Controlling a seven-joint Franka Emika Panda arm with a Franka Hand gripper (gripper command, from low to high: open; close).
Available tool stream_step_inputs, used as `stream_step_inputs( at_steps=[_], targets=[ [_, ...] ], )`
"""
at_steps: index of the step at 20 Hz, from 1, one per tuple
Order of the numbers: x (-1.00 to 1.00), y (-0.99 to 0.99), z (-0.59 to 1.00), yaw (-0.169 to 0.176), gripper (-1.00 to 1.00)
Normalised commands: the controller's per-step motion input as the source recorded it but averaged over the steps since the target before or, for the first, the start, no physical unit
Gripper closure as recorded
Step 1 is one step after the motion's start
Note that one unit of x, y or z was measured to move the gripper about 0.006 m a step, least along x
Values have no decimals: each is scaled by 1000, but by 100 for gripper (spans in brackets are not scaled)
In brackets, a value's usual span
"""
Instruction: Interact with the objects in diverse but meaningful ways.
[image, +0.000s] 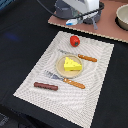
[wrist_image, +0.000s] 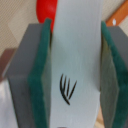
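A woven placemat (image: 65, 67) carries a plate (image: 60, 69) with the cheese wedge (image: 72, 64); a tomato (image: 74, 40) sits farther back, a sausage (image: 45, 86) nearer. The gripper (wrist_image: 76, 65) pinches the white fish piece (wrist_image: 75, 55) (green pads (wrist_image: 41, 75) pressed against both sides).

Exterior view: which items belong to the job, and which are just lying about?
Job: red tomato, cheese wedge, brown sausage, grey pot, white fish-like piece held in the tool.
Lying about: orange-handled knife, orange-handled fork, tan plate, woven mat, bowl.
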Motion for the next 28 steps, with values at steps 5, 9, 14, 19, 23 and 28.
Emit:
stream_step_inputs(
  at_steps=[5, 9, 14, 19, 23, 28],
  targets=[
    [647, 717, 284, -7, 100],
    [651, 718, 292, -6, 100],
    [602, 750, 269, -4, 100],
    [517, 787, 297, -12, 100],
    [549, 794, 391, -3, 100],
    [549, 802, 375, 0, 100]
  ],
)
